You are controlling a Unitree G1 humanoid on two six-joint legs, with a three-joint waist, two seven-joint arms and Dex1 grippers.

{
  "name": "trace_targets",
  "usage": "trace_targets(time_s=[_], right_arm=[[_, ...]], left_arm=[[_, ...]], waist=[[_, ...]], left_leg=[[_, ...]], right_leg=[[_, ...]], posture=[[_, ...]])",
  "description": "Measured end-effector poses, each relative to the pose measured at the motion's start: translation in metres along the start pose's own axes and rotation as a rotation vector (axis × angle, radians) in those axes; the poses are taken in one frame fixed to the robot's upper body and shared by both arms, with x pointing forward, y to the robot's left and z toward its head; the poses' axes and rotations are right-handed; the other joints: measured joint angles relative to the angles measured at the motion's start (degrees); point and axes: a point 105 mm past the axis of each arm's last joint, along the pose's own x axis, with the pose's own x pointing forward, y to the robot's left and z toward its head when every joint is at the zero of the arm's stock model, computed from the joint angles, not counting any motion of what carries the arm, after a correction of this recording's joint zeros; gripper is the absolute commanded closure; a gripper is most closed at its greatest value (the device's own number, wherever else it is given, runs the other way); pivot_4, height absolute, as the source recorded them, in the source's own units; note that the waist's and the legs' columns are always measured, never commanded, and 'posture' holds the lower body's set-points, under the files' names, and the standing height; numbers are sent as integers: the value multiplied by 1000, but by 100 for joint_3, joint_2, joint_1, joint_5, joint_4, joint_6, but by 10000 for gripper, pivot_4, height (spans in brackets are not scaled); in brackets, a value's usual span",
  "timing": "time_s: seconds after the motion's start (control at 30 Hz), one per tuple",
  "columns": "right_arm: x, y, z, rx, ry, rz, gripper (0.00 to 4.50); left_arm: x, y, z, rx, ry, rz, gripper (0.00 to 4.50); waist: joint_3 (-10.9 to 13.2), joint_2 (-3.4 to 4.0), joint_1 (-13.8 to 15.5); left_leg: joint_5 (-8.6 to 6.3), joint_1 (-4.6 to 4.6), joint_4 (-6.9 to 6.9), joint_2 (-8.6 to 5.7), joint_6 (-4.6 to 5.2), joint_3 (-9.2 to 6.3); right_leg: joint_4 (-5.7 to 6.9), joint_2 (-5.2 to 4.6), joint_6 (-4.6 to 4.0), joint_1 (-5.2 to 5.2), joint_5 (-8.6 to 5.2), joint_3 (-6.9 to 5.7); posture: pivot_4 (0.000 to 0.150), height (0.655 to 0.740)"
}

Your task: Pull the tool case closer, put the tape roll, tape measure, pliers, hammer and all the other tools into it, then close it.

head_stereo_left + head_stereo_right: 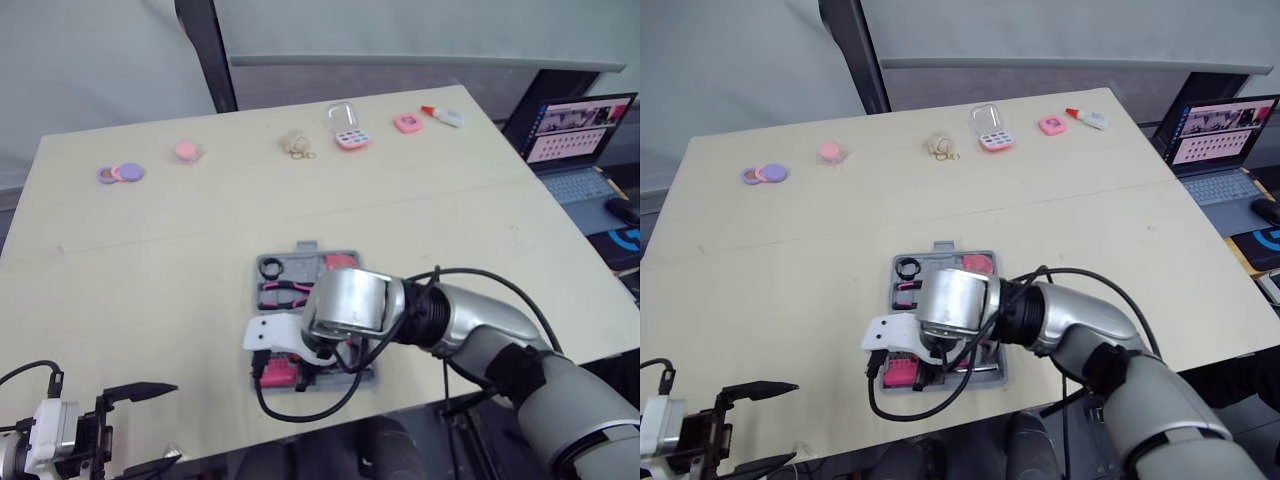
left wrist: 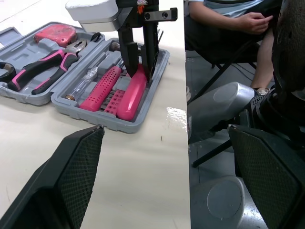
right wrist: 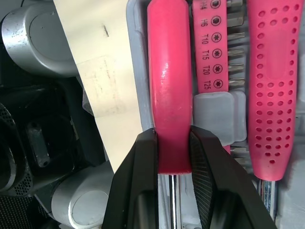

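— What's over on the left?

— The left gripper (image 1: 172,422) hangs off the near-left corner of the bench (image 1: 150,280). Its fingers (image 2: 71,176) are spread wide and there's nothing between them.

— And the tool case?

— The tool case (image 2: 102,119) lies open and flat at the near edge of the bench, about the middle. Its far half has the black tape roll (image 1: 272,267) at the left, the pliers (image 2: 43,71) just on the near side of it, and the pink tape measure (image 2: 55,33) at the right. The near half has a dotted pink screwdriver (image 2: 102,86), a strip of bits (image 3: 209,47) and the hammer (image 2: 131,93), side by side. The hammer lies against the case's outer wall.

— The other arm?

— The right gripper (image 3: 174,132) reaches down into that near half. Its fingers (image 3: 138,181) are pinched on the hammer's smooth pink handle, right at the end where the metal shaft comes out. The handle sits in its slot.

— Anything else?

— Small things line the far edge of the bench, well apart from the case. They run from purple and pink discs (image 1: 120,173) at the left to a glue bottle (image 1: 445,116) at the right. Past the bench's right side an open laptop (image 1: 575,130) sits with its screen lit.
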Motion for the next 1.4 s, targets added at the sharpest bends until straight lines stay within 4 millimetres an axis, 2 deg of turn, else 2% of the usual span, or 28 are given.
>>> trace_targets(time_s=[0.43,0.5,0.53,0.7,0.97,1.17,1.23,1.3,1.4], right_arm=[[5,1,-3,3,12,1,40779],[5,1,-3,3,12,2,30460],[5,2,-3,1,12,9,27382],[3,9,-2,-10,11,59,3112],[-24,-2,-1,21,-29,58,3112],[-44,-8,-7,76,-127,90,3112],[-47,-6,-11,89,-210,108,8571],[-47,-4,-18,111,-294,128,16170],[-46,-2,-27,163,-447,163,31692]], left_arm=[[4,-2,2,9,-10,4,0],[5,-2,2,5,-15,5,0],[5,-3,1,3,-16,3,0],[8,-4,0,-4,-18,-7,0],[11,-2,1,3,-28,-15,0],[11,0,0,-25,-33,-7,0],[12,1,0,-43,-38,-1,0],[12,2,1,-49,-41,0,0],[11,5,3,-53,-43,2,0]], waist=[[0,0,0],[0,0,0],[0,0,0],[0,0,3],[-1,-2,9],[-2,-3,15],[-5,-9,34],[-8,-15,50],[-10,-21,56]], left_leg=[[0,0,0,0,0,0],[0,0,0,0,0,0],[0,0,0,0,0,0],[0,0,1,0,0,0],[-1,0,1,-3,1,-3],[-1,-2,1,-4,2,-2],[-2,-3,1,-4,3,-3],[-3,-5,2,-8,5,-3],[-3,-4,4,-9,6,7]], right_leg=[[0,-1,0,0,0,0],[0,0,0,0,0,0],[0,0,0,0,0,0],[0,-1,0,0,0,0],[1,-6,0,0,0,-1],[0,-7,0,0,0,-1],[-2,-10,0,2,0,-3],[-3,-15,0,3,0,-5],[-2,-17,1,3,1,-7]], posture=[[1500,7400],[1500,7400],[1500,7400],[1500,7400],[1500,7400],[1500,7400],[1500,7400],[1500,7400],[1500,7400]])
